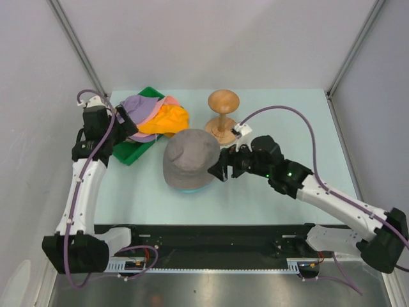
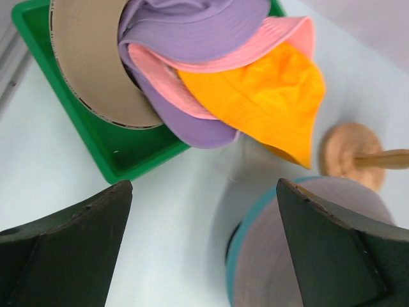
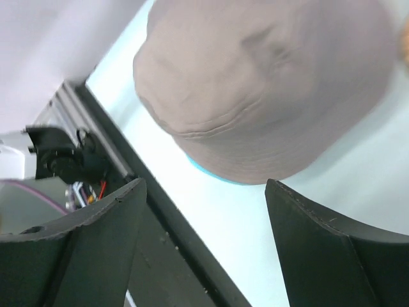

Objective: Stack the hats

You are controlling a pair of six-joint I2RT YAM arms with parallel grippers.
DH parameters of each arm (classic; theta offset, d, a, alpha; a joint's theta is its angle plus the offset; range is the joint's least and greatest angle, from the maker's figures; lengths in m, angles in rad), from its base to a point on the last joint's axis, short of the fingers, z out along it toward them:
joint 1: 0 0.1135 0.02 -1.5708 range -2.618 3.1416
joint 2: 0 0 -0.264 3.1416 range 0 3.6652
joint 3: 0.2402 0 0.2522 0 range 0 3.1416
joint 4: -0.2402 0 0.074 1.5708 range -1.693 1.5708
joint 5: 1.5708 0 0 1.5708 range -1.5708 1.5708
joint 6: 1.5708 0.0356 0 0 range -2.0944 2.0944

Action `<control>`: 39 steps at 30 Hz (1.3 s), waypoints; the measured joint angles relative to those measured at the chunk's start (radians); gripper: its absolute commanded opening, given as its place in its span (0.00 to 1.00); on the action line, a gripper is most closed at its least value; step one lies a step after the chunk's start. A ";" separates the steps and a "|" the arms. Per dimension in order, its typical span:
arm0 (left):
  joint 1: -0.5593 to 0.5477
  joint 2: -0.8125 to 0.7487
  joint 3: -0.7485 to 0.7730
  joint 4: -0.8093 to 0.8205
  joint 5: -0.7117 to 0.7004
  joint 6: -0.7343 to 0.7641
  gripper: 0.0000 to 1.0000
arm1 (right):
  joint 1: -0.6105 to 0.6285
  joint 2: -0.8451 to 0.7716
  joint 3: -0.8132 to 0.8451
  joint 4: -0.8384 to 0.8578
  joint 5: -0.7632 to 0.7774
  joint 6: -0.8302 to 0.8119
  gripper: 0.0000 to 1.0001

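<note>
From above, a green plastic tray (image 1: 131, 152) sits at the far left of the pale table (image 1: 255, 204), and a heap of soft cloth hats fills it and spills over its right rim: a lavender bucket hat (image 1: 137, 107), a pink bucket hat (image 1: 169, 101) and an orange bucket hat (image 1: 167, 119), which lies mostly out over the table. At the centre a grey bucket hat (image 1: 190, 157) sits crown-up on a teal bucket hat (image 1: 192, 190), of which only a strip of brim shows at the near edge. A wooden hourglass-shaped stand (image 1: 222, 118) is upright just behind this pair. The left gripper (image 1: 130, 128) hovers over the tray beside the lavender hat; the right gripper (image 1: 216, 169) is at the grey hat's right edge. The left wrist view shows a tan hat lying in the tray under the lavender hat, with the pink hat folded between lavender layers and the orange one hanging past the rim. The left gripper's fingers are spread wide with nothing between them. In the right wrist view the right gripper's fingers are also parted and empty, and the grey hat lies just beyond their tips.
</note>
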 measured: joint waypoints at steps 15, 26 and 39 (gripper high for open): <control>-0.160 0.423 0.169 0.144 -0.059 0.201 0.97 | -0.316 -0.105 -0.016 -0.058 -0.005 0.025 0.80; -0.225 0.781 0.451 0.236 -0.083 0.351 0.83 | -0.390 -0.060 -0.016 -0.053 -0.036 0.072 0.80; -0.223 0.860 0.491 0.265 0.134 0.372 0.79 | -0.403 0.053 -0.011 -0.053 -0.049 0.105 0.79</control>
